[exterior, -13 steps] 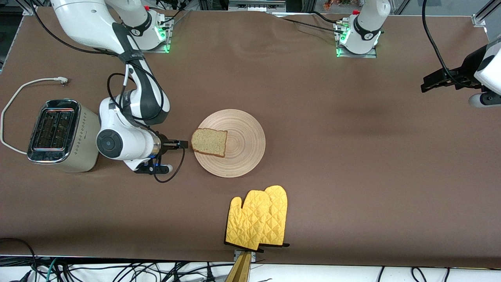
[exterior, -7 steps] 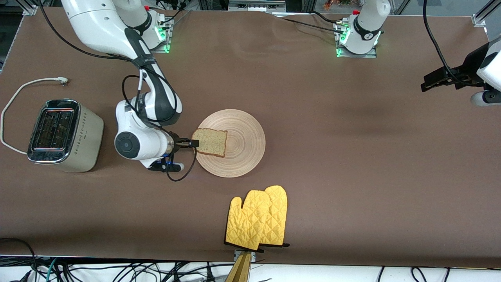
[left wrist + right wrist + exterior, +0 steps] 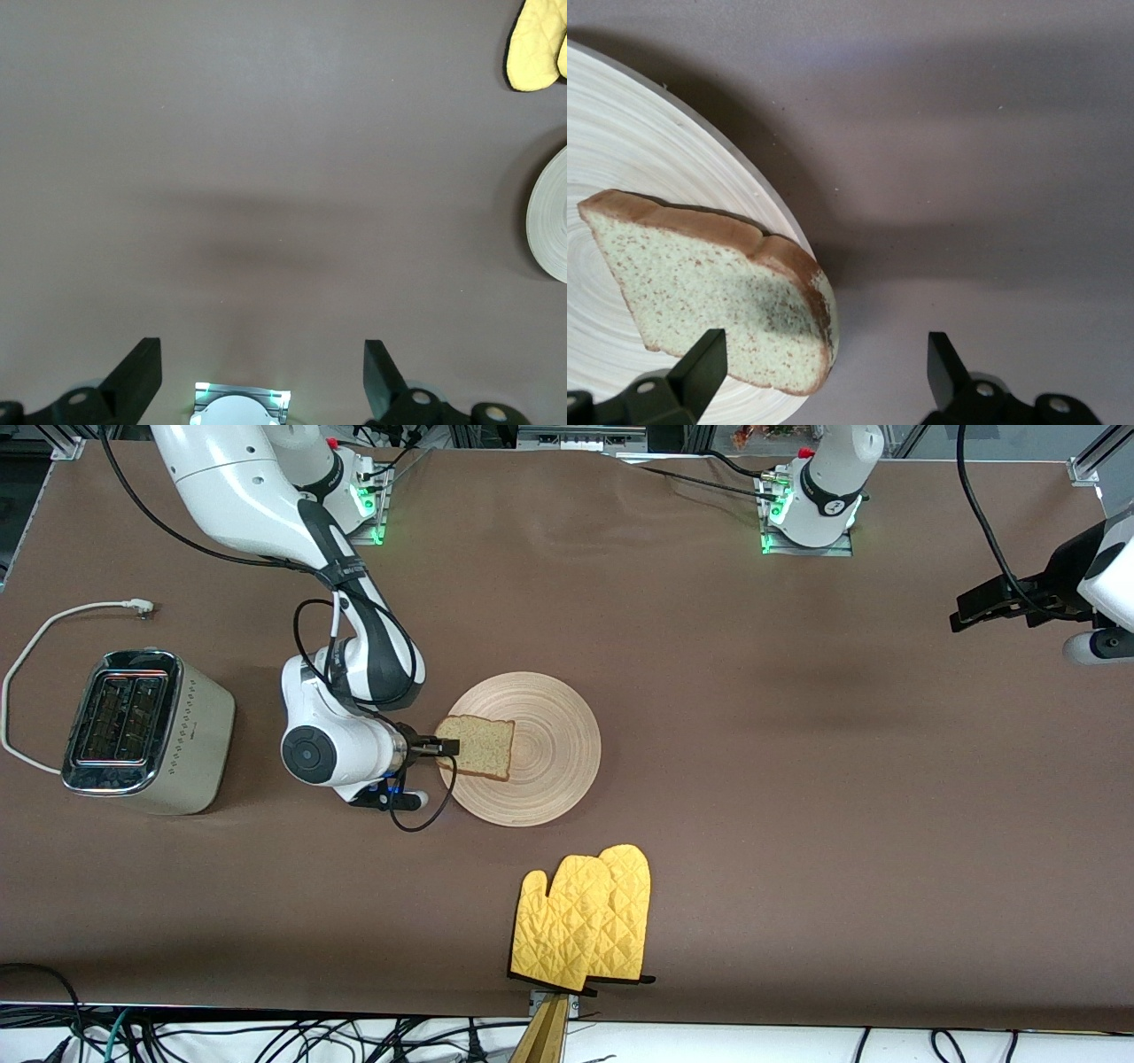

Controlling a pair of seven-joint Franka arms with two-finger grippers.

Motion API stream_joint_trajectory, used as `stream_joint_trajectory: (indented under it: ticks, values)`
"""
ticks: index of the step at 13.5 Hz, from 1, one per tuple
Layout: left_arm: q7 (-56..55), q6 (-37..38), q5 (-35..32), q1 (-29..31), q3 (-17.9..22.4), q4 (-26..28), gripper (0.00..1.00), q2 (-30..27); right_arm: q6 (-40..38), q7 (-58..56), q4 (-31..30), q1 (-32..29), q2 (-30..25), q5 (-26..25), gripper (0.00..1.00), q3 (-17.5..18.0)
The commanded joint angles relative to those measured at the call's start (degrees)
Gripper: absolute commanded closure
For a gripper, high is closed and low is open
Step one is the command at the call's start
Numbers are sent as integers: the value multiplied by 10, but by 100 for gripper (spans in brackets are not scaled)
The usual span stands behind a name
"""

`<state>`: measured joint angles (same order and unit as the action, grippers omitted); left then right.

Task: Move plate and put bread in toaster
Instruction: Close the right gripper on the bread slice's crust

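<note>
Front view, scanned from the right arm's end of the table to the left arm's: toaster stands upright w/ both slots empty, cord trailing off it. Right gripper is low beside it, at the plate rim, fingers wide apart and reaching onto the bread crust edge; nothing held yet. Bread lies flat on the plate, on the side toward the toaster, one corner just over the rim. Yellow mitts lie nearer the camera than the plate, well apart from it. Left gripper waits up over the table's end, fingers wide, empty.

Right wrist view: one finger sits over the bread face, the other off it over bare table, so the crust edge lies between them.

Step in hand, as judged: grasp bread. To do well: seat fingers deeper across the crust before closing, close gently as the slice is soft, lift clear w/o dragging the plate, then turn it edge-down for a slot.
</note>
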<state>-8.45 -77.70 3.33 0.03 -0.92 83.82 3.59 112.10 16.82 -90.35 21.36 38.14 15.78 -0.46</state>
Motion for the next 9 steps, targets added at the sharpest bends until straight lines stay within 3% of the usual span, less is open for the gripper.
stream_joint_trajectory:
  ticks: [1,6,9]
  values:
    - [-5,3,13,-4,2,-8,0,1,8,3,-8,2,-1,13,6,-2]
    - [-4,-1,4,-3,5,-14,0,5,8,3,-8,3,3,13,57,-2]
    - [-4,-1,1,1,7,-14,0,6,8,3,-8,3,5,13,58,-2]
